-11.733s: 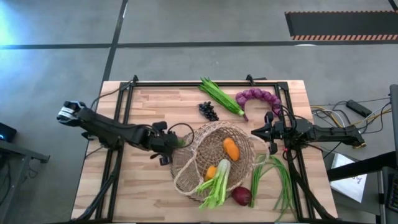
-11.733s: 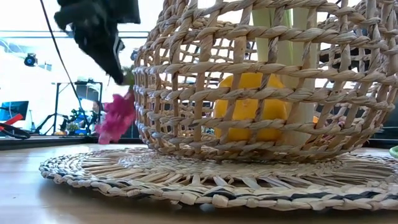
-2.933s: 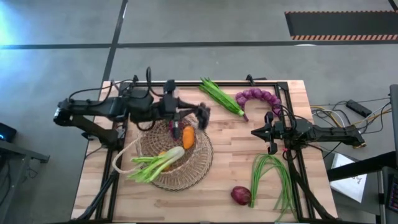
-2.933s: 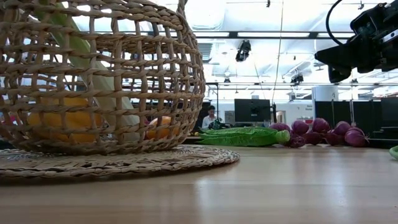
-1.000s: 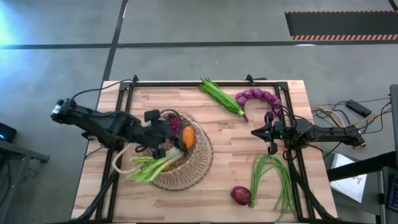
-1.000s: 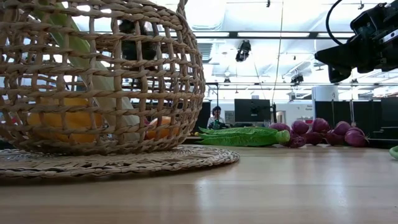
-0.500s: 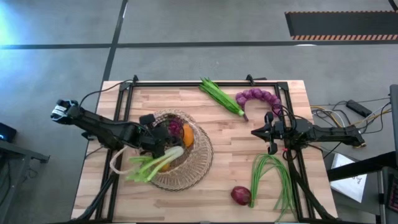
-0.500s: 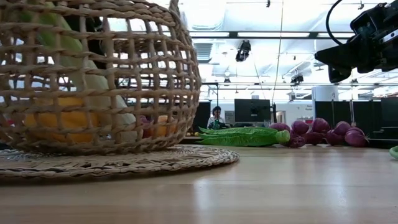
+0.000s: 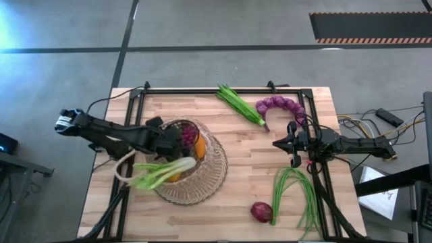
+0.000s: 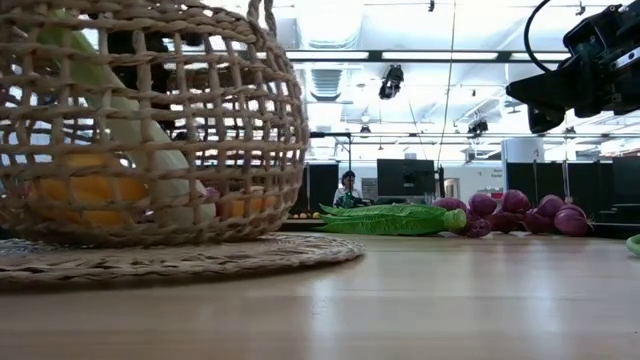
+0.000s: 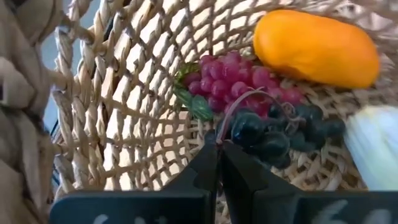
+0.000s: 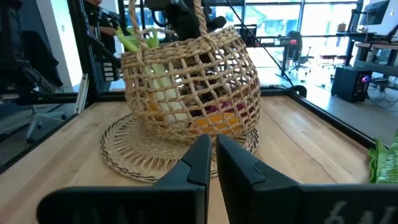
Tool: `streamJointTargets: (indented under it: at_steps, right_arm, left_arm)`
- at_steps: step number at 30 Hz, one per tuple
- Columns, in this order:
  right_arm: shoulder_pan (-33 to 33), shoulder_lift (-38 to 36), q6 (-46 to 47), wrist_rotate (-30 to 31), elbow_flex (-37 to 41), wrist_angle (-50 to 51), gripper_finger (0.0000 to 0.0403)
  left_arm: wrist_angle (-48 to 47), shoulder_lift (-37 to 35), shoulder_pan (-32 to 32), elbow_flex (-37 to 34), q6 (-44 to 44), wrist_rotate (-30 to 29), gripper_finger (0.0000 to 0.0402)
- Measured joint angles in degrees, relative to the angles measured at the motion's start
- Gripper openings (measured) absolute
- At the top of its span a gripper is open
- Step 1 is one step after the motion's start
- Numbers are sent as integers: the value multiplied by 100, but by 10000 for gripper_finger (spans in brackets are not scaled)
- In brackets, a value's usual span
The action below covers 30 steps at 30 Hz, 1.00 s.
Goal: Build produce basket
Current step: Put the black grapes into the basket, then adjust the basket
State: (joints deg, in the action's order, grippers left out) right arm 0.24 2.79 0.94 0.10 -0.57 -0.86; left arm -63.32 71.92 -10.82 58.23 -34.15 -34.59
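The left gripper (image 11: 219, 146), fingers closed, holding the dark grapes by their stem, sits inside the basket (image 9: 202, 177) near the table's left edge. The grapes (image 11: 267, 127) are soft, bruisable; lift by the stem.

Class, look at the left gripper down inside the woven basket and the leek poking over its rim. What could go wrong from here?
1. The left gripper is shut on the dark grapes' stem, so lifting out might drag them along.
2. The leek overhangs the basket rim and could tip out if the arm bumps it.
3. The open weave might snag a finger, tugging the basket sideways.
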Motion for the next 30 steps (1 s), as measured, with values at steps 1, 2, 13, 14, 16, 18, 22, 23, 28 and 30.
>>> streamJointTargets:
  at_steps: [1, 2, 13, 14, 16, 18, 22, 23, 28, 30]
  right_arm:
    - [0, 0, 10, 0, 1, 0, 18]
    - [1, 0, 11, 0, -1, 0, 18]
    - [0, 0, -1, 0, 0, 0, 18]
    - [0, 0, -1, 0, -1, 0, 18]
    - [1, 0, 11, 0, 0, 0, 18]
    - [1, 0, -2, -2, 1, 0, 18]
    - [-1, 0, 5, 0, 0, 0, 18]
    - [1, 0, -1, -1, -1, 0, 18]
    - [-1, 0, -1, -2, -1, 0, 18]
    - [1, 0, 12, 0, -1, -2, 18]
  left_arm:
    - [28, 51, 67, -12, 0, -23, 0]
    - [36, 112, 124, -20, 2, -54, 0]
    - [-260, 744, 410, 414, 47, 72, 104]
    - [-335, 756, 410, 551, 43, 166, 118]
    - [-458, 760, 411, 861, 89, 466, 140]
    - [-451, 760, 412, 1218, 167, 855, 157]
    - [-166, 782, 336, 1945, 181, 1178, 168]
    - [35, 784, 289, 2059, 258, 1176, 168]
    - [2073, 787, -95, 2199, 1499, 1184, 169]
    - [3210, 791, -263, 2074, 2181, 1184, 169]
